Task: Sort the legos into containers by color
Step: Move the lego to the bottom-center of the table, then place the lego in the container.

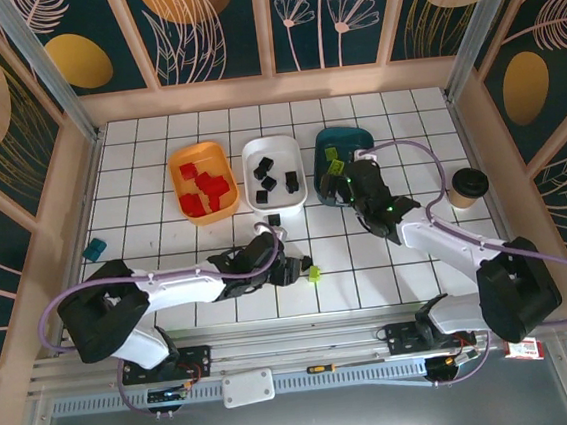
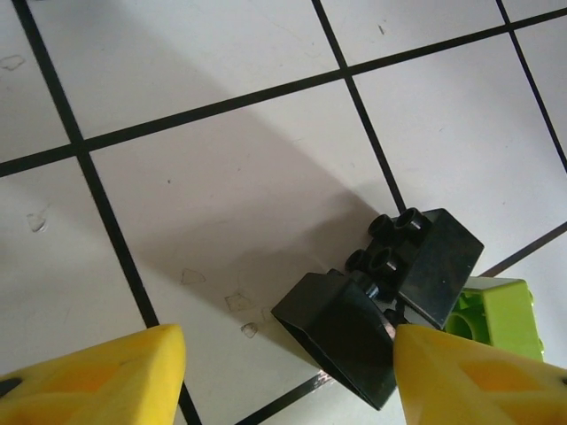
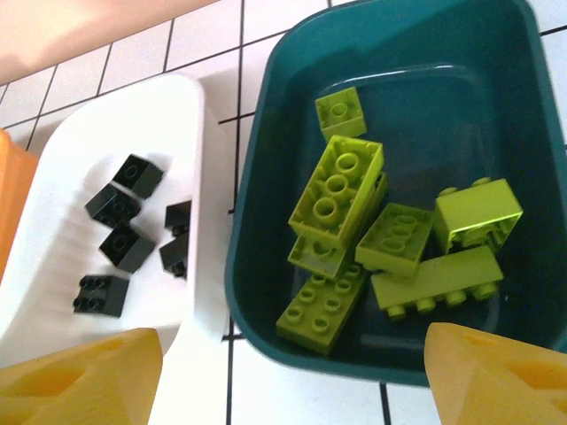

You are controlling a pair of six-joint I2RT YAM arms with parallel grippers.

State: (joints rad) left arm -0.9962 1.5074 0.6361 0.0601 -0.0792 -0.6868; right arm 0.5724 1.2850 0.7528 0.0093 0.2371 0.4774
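Two black bricks lie on the surface between the fingers of my left end effector, which stands about half open and grips nothing. A lime green brick sits just beside them, past its right finger. I judge this to be the pick of a black brick. Next I should centre on one brick alone, close, and carry it forward to the white tray.

My right end effector hangs wide open and empty over the teal tray of green bricks. Well to its left, red bricks sit in the orange tray.

White tiles with dark lines cover the surface. Teal floral panels in pale wooden frames wall it in.
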